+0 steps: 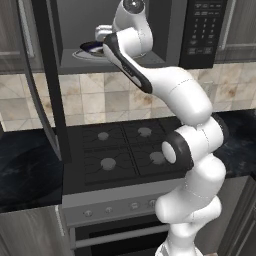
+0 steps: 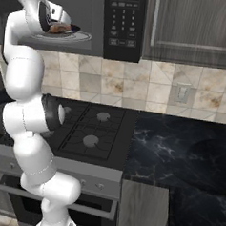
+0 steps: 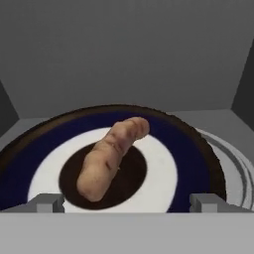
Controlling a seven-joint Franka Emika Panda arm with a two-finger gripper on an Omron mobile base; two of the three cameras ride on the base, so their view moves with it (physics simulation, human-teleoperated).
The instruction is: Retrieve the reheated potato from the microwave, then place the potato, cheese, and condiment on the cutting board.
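- A home kitchen.
- A gas stove point(image 2: 87, 127) with four burners sits over an oven with front knobs.
- An open microwave point(image 2: 122, 22) hangs above it.
- Beige tiled backsplash point(image 2: 150, 91), dark marbled counter point(image 2: 179, 148) and grey wood cabinets point(image 2: 192, 25) surround them.

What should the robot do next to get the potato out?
Probably ease the open gripper forward and down around the potato, then close. The potato lies loose on the plate inside the microwave, between the fingertips but beyond them.

Tan-brown potato point(image 3: 111, 156) on a plate point(image 3: 163, 168) w/ dark rim, navy band, white ring, dark centre. Microwave point(image 2: 123, 25) black outside, grey inside; backsplash point(image 2: 150, 89) beige mottled tile, counter point(image 2: 179, 143) black marbled.
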